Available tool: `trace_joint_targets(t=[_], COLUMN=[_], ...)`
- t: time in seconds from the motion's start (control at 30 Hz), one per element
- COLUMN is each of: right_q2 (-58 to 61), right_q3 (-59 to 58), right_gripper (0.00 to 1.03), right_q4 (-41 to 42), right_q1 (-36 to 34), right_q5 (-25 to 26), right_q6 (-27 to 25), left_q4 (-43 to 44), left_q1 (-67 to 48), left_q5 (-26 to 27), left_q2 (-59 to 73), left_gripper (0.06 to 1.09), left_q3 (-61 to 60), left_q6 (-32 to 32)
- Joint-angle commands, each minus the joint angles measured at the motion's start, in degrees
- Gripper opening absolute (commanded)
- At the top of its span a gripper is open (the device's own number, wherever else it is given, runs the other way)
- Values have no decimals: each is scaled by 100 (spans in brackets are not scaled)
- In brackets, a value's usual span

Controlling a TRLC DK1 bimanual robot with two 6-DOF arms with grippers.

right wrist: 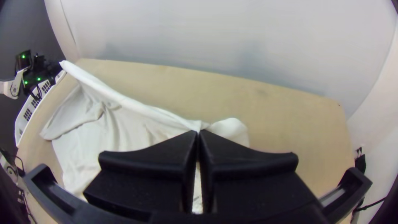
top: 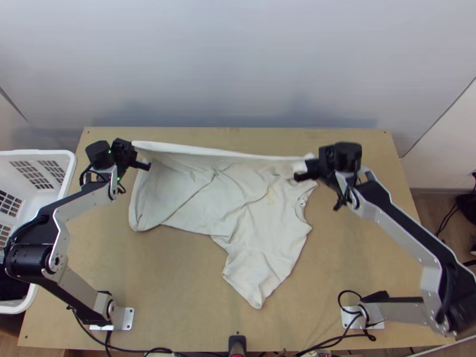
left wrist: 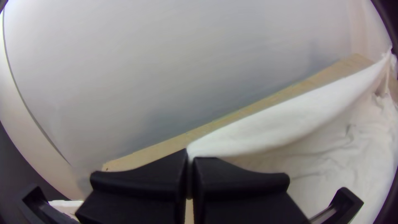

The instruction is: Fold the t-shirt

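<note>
Where left claw (top: 143, 164), right claw (top: 301, 173) grip, t-shirt (top: 256, 220) raised

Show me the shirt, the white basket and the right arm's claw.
Shirt (top: 238, 208): top view, on the middle of its cloth.
White basket (top: 35, 153): top view, on its far rim.
Right gripper (right wrist: 198, 132): right wrist view, between its fingertips.

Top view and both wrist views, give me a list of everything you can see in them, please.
T-shirt: one, off-white, on the table, far edge raised between the grippers
Table: one, light wood, under the shirt
Basket: one, white, by the table's left side
Wall: one, pale grey, behind the table
Cables: several, black, near edge
Arms: two, silver-grey and black, one each side
Left gripper, right gripper: two, black, shut on the shirt
</note>
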Motion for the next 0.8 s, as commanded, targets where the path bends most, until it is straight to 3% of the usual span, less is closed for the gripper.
trace_joint_targets(t=[0.0,0.37,0.57,0.6,0.63,0.7,0.73,0.77], right_q2=[-715,-636,-461,-496,-601,-953,-1093,-1164], right_q3=[-898,-1935,-2234,-2225,-2207,-2260,-2251,-2199], right_gripper=[3,3,3,4,14,44,64,86], right_q4=[-243,39,170,153,65,-67,-155,-383], right_q1=[222,284,653,679,714,732,732,723], right_q5=[42,34,-10,-37,-81,-142,-221,-344], right_q6=[207,216,260,251,260,330,365,365], left_q4=[66,22,-742,-892,-1076,-1454,-1630,-1797], left_q1=[103,-108,-134,-108,-82,24,85,129], left_q5=[35,44,79,70,70,79,79,88], left_q2=[-12,6,-12,-21,-56,-170,-258,-346], left_gripper=[9,9,10,15,27,68,87,97], left_q3=[-413,-976,-967,-932,-905,-817,-800,-782], left_q6=[174,130,86,95,95,60,-2,-11])
